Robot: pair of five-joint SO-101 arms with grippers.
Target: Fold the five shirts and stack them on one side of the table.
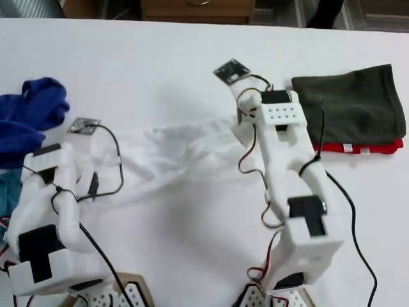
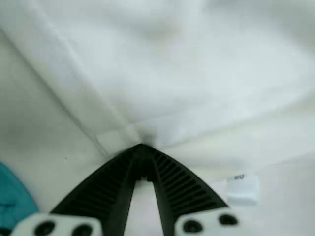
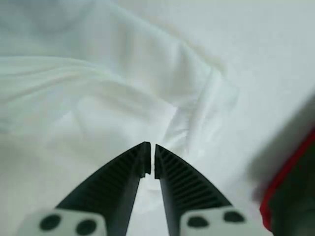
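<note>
A white shirt (image 1: 172, 157) lies stretched across the white table (image 1: 160, 57) between my two arms. My left gripper (image 2: 142, 148) is shut on a fold of its cloth (image 2: 172, 73), near a small white label (image 2: 241, 189); from above it sits at the shirt's left end (image 1: 87, 150). At the shirt's right end my right gripper (image 1: 241, 128) has its black fingertips pinched together on the white fabric (image 3: 123, 98), with the jaws almost touching (image 3: 149, 150). A folded dark green shirt (image 1: 351, 105) rests on a folded red shirt (image 1: 364, 147) at the right.
A crumpled blue shirt (image 1: 32, 112) and a teal one (image 1: 7, 192) lie at the table's left edge; the teal cloth (image 2: 12, 199) is close to my left gripper. The red shirt's edge (image 3: 290, 164) is just beside my right gripper. Bare table lies behind and in front of the white shirt.
</note>
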